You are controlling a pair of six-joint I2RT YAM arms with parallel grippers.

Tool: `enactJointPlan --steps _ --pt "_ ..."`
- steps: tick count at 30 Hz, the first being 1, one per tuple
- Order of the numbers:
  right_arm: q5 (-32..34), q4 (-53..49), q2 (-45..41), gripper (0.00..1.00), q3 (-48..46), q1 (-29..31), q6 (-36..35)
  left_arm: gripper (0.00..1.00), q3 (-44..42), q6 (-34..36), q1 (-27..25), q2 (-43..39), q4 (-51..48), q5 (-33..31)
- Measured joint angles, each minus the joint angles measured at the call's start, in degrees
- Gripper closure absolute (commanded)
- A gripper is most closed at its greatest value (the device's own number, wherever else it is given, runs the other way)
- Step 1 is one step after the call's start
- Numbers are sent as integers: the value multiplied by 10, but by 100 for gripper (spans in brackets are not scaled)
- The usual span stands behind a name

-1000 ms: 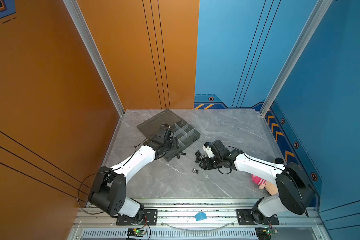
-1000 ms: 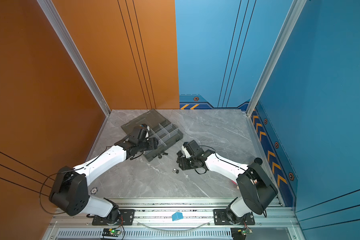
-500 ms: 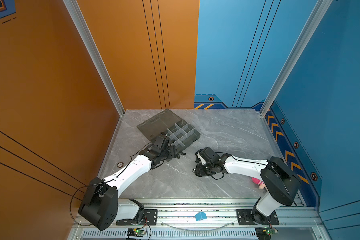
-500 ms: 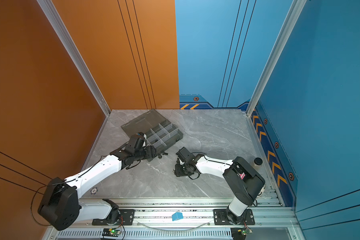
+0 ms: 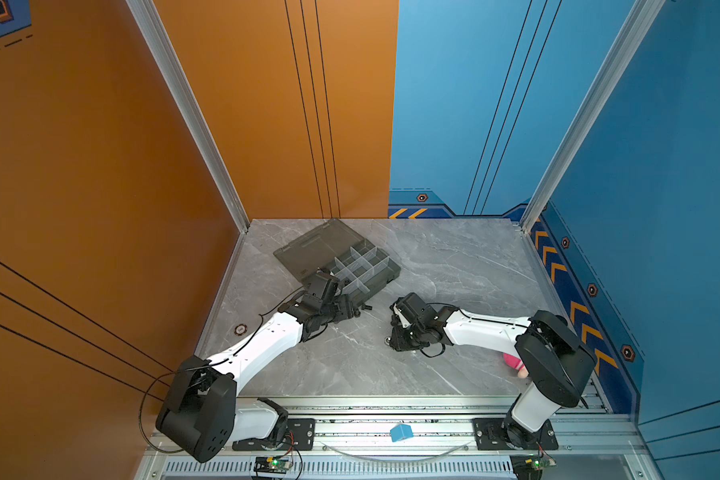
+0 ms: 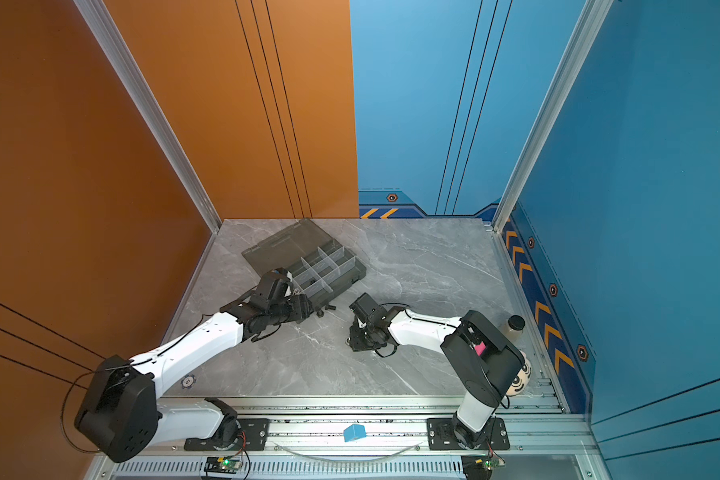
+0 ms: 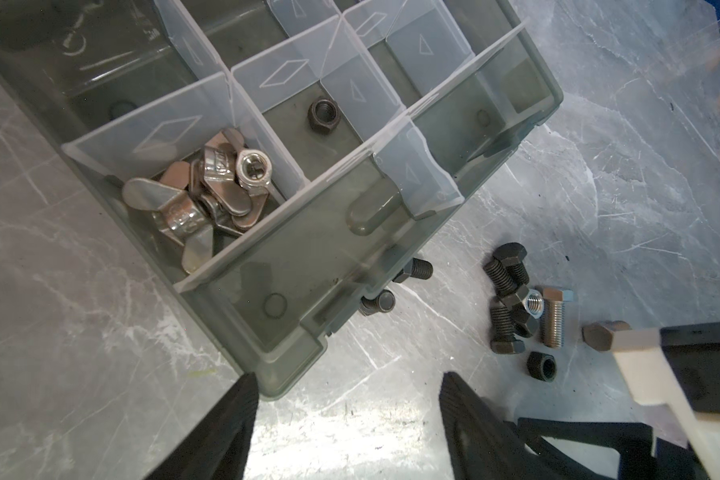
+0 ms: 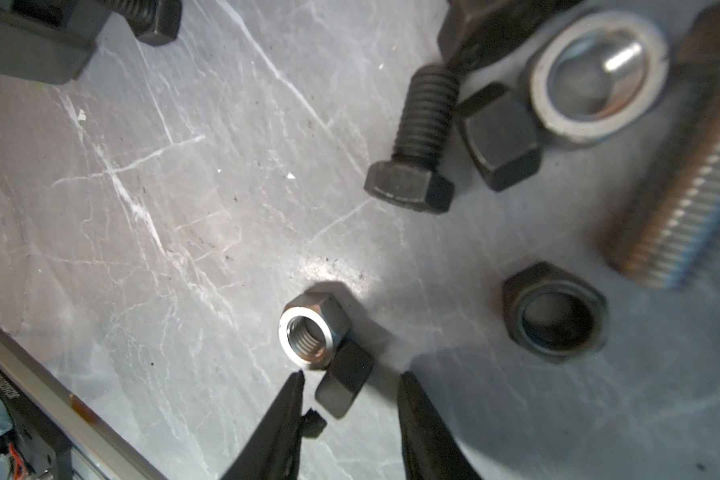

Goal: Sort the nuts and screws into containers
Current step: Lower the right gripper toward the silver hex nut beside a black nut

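Observation:
The smoky-grey organizer (image 5: 385,272) (image 6: 352,272) lies open; its containers show in the left wrist view. One holds silver winged nuts (image 7: 192,203), another a black nut (image 7: 324,116). Loose black screws (image 7: 508,291), a silver bolt (image 7: 553,320) and a black nut (image 7: 541,365) lie on the table beside the box. My left gripper (image 7: 346,382) (image 5: 350,309) stands open over bare table at the box's near corner. My right gripper (image 8: 350,378) (image 5: 395,338) is low over the table and open; a small black piece (image 8: 344,386) lies between its fingertips, next to a silver nut (image 8: 308,336).
The box's flat lid (image 5: 312,249) lies open behind it. A black-capped bottle (image 6: 515,324), a pink toy (image 5: 514,361) and a round face toy (image 6: 520,378) sit near the right arm's base. A small disc (image 5: 240,329) lies at the left edge and a blue cube (image 5: 400,432) on the front rail.
My right gripper has come down to the table by the silver nut and its jaws have narrowed. My left gripper has drawn back from over the box to its near corner.

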Motion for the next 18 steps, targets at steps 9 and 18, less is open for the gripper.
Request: enactJointPlan --steps 9,18 --pt "4 0 0 73 0 -3 3 28 -7 0 0 0 4 3" --pt "7 0 0 81 0 -10 5 28 -13 0 1 -9 4 4"
